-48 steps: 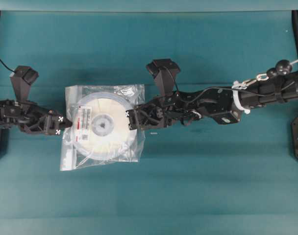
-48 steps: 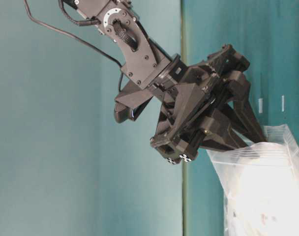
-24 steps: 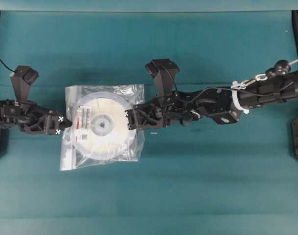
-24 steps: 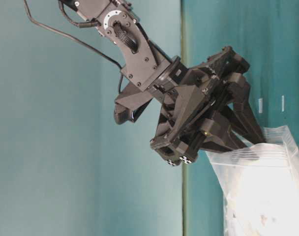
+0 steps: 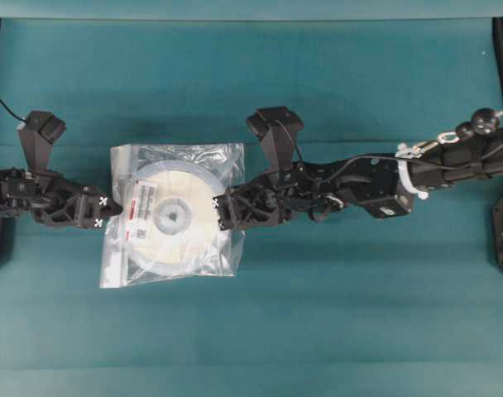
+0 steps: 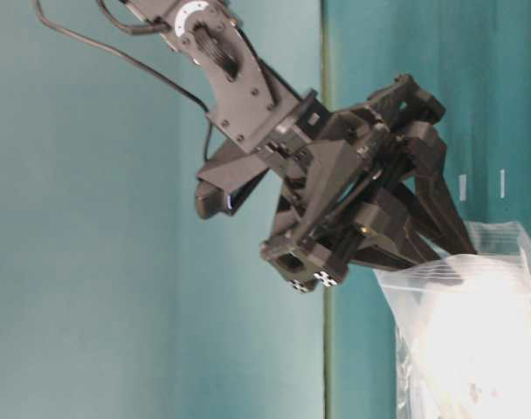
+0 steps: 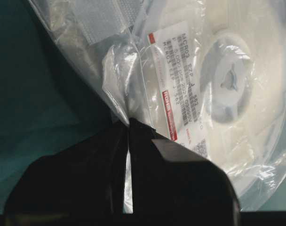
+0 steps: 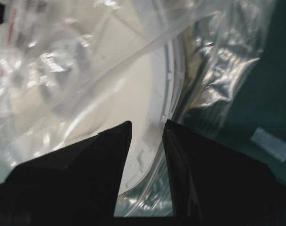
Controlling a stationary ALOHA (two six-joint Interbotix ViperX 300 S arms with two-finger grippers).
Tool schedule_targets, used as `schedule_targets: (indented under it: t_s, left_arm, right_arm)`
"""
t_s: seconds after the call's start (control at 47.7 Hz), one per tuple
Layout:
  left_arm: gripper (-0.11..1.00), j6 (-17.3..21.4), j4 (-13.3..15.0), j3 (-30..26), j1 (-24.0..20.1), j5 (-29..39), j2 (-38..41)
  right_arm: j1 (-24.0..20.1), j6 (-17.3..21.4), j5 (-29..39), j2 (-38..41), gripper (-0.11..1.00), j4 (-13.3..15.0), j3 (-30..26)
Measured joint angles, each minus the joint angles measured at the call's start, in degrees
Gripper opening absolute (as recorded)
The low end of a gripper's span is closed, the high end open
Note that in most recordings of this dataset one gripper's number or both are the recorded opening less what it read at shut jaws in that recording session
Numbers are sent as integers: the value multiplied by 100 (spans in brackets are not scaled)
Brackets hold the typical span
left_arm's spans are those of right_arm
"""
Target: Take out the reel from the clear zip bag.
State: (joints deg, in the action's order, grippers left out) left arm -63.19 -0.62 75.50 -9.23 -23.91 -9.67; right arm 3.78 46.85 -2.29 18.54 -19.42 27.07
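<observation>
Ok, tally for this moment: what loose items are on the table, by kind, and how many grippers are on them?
Reel: 1, inside the bag
Clear zip bag: 1
Grippers: 2, the left gripper shut on the bag's left edge, the right gripper at the reel's right rim, fingers apart
Total: 2 loose items, 2 grippers

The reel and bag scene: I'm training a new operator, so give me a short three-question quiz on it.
1. True or false: the reel lies fully outside the clear zip bag.
2. What does the left gripper pinch? A) the bag's film B) the reel's hub C) nothing
3. Fill in: the right gripper has its fingertips at the reel's ____.

Key: 1 false; 2 A; 3 rim.
</observation>
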Motion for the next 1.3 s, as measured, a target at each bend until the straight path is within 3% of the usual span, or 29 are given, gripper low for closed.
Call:
schedule_targets:
  t_s: [0.084, 0.21, 0.273, 1.301]
  left_arm:
    - [2, -9, 0, -18, -9, 0, 9]
    - [2, -9, 0, -79, 0, 0, 9]
    - [2, 0, 0, -88, 0, 0, 9]
    - [2, -9, 0, -132, 0, -9, 0]
  right_arm:
    - [-26, -44, -9, -70, 38, 9, 53]
    - [-35, -79, -9, -220, 12, 9, 193]
    - [-44, -79, -18, -246, 4, 9, 246]
    - [-18, -79, -44, -580, 4, 9, 844]
